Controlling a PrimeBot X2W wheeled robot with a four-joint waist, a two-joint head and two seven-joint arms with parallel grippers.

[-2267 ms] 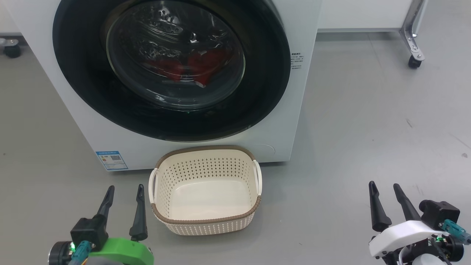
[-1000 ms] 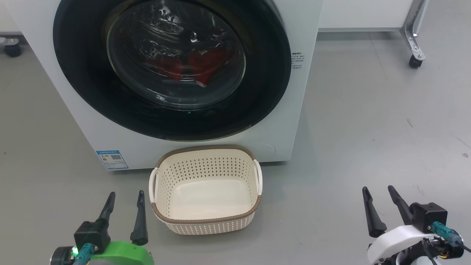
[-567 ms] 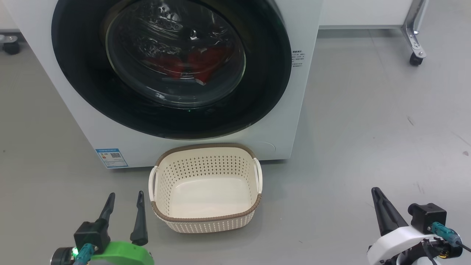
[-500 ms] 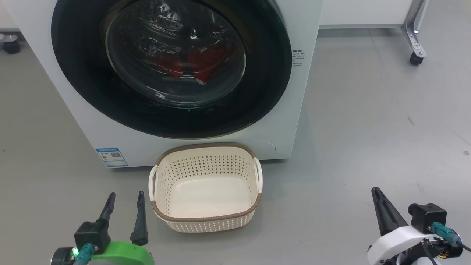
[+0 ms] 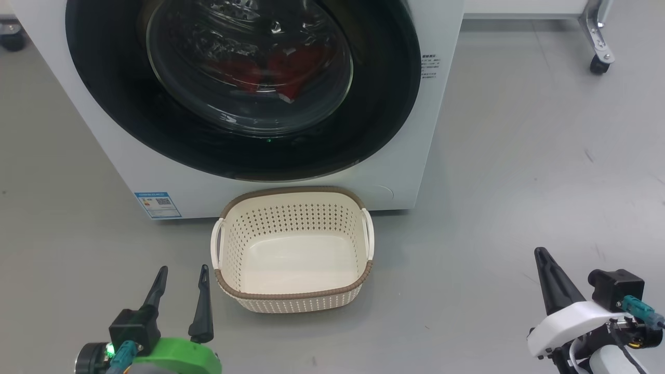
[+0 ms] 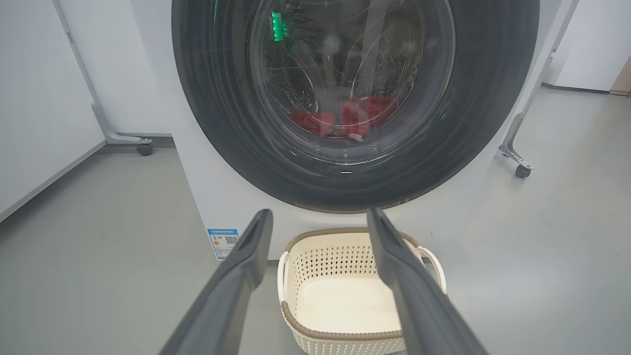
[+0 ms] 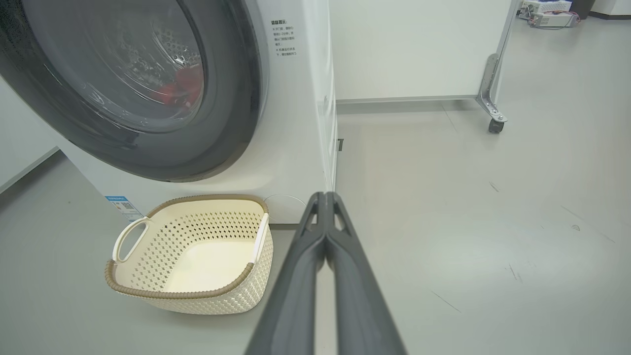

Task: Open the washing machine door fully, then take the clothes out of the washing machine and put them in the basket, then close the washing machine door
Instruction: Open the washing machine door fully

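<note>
The white washing machine (image 5: 410, 171) fills the top of the head view, its round black washing machine door (image 5: 130, 119) lying flat against the front. Red clothes (image 5: 291, 62) show through the glass bowl, and again as clothes (image 6: 362, 113) in the left wrist view. The cream basket (image 5: 293, 301) stands empty on the floor just before the machine. My left gripper (image 5: 183, 274) is open at the lower left, beside the basket's left handle. My right gripper (image 5: 541, 254) is shut on nothing at the lower right, well clear of the machine and the basket (image 7: 148, 291).
Grey floor spreads out to the right of the machine. A white panel on a metal leg with a caster (image 5: 597, 65) stands at the back right. Another caster (image 6: 144, 149) sits behind the machine's left side. A blue label (image 5: 157, 204) marks the machine's lower left front.
My right gripper has shut its fingers together. The head camera has shifted, so the machine and basket sit slightly higher in the picture. The left gripper stays open.
</note>
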